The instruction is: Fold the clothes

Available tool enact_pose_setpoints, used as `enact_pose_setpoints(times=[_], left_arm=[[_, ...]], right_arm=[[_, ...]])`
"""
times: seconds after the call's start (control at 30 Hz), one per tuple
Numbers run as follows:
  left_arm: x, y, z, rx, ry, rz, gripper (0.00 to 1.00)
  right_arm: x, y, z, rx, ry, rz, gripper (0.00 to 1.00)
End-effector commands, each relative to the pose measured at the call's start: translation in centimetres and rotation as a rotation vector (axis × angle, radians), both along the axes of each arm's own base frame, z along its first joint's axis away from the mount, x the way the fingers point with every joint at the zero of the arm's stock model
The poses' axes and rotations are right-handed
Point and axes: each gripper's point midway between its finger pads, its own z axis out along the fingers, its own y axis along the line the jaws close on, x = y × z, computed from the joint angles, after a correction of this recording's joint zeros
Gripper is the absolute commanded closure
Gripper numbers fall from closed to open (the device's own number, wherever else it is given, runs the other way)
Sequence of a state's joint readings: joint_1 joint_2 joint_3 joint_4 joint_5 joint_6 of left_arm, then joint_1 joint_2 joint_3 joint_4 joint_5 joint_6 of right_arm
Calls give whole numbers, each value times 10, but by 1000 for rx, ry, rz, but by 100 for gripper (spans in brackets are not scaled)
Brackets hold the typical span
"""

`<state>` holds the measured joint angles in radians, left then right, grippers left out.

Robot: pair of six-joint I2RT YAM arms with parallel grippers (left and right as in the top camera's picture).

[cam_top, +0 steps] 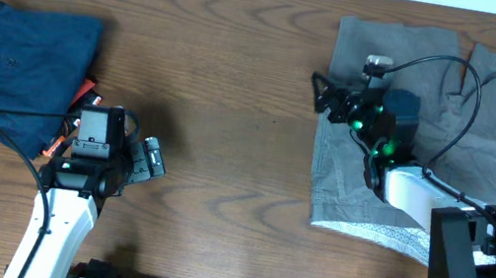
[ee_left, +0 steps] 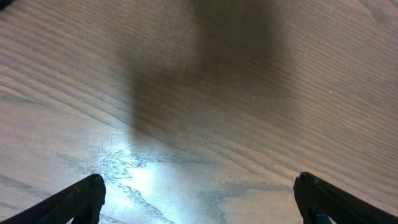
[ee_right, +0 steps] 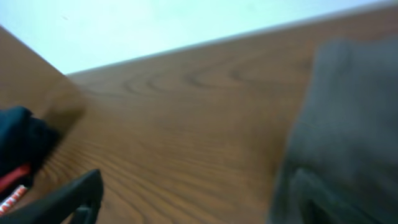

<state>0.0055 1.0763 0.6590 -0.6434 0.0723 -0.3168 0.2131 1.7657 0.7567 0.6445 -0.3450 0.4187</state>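
Note:
The grey shorts (cam_top: 492, 108) lie spread flat on the right of the table, with the pale patterned waistband lining (cam_top: 382, 235) showing at their near edge. My right gripper (cam_top: 323, 96) is open at the shorts' left edge, over their far left part. In the right wrist view the shorts (ee_right: 348, 124) fill the right side, blurred. One finger of the gripper (ee_right: 199, 199) is over bare wood and the other is by the cloth edge. My left gripper (cam_top: 153, 157) is open and empty over bare wood (ee_left: 199, 199).
A folded dark navy garment (cam_top: 11, 62) with an orange tag (cam_top: 86, 91) lies at the far left, just beside the left arm. It also shows at the left edge of the right wrist view (ee_right: 18, 146). The wooden table (cam_top: 238, 78) spans between the two garments.

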Motion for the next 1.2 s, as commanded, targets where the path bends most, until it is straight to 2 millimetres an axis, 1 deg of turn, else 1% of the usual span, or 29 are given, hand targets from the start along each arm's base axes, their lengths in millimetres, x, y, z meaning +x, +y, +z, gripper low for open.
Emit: enact_pose_setpoints(times=[0.0,0.1,0.2,0.23,0.3,0.37,0.4,0.5,0.57,0.6,0.67,0.77,0.87,0.97,1.17], left_arm=[[5,1,7,2,-20,1,2],[5,1,7,2,-20,1,2],[5,1,7,-7,-19,21,2],[5,1,7,-18,-19,43,2],[5,0,7,-56,-18,106,2],[6,-9,8,-127,-17,141,2],[8,-16,9,-170,-21,138,2],[14,-37,15,-283,-43,77,2],[16,-55,21,-356,-55,21,2],[16,-62,22,-377,-56,-2,2],[15,-75,22,-402,-44,-34,2],[11,-97,18,-418,-15,-86,2],[7,-125,13,-437,17,-146,2],[4,-155,5,-460,46,-199,2],[0,-220,-18,-517,91,-289,2]], right_arm=[[2,-23,-3,-32,39,-57,1],[-7,-57,-7,-71,129,-143,1],[-23,-110,-8,-144,226,-302,1],[-32,-132,-8,-172,266,-371,1],[-60,-171,-9,-222,365,-495,1],[-92,-203,-13,-270,469,-604,1],[-117,-226,-16,-301,547,-686,1],[-168,-264,-23,-326,706,-870,1],[-196,-282,-28,-311,798,-970,1],[-207,-288,-31,-302,833,-994,1],[-220,-295,-37,-270,883,-1020,1],[-231,-300,-42,-224,918,-1045,1],[-231,-301,-43,-182,921,-1045,1],[-231,-301,-43,-178,923,-1043,1],[-231,-301,-43,-187,922,-1035,1]])
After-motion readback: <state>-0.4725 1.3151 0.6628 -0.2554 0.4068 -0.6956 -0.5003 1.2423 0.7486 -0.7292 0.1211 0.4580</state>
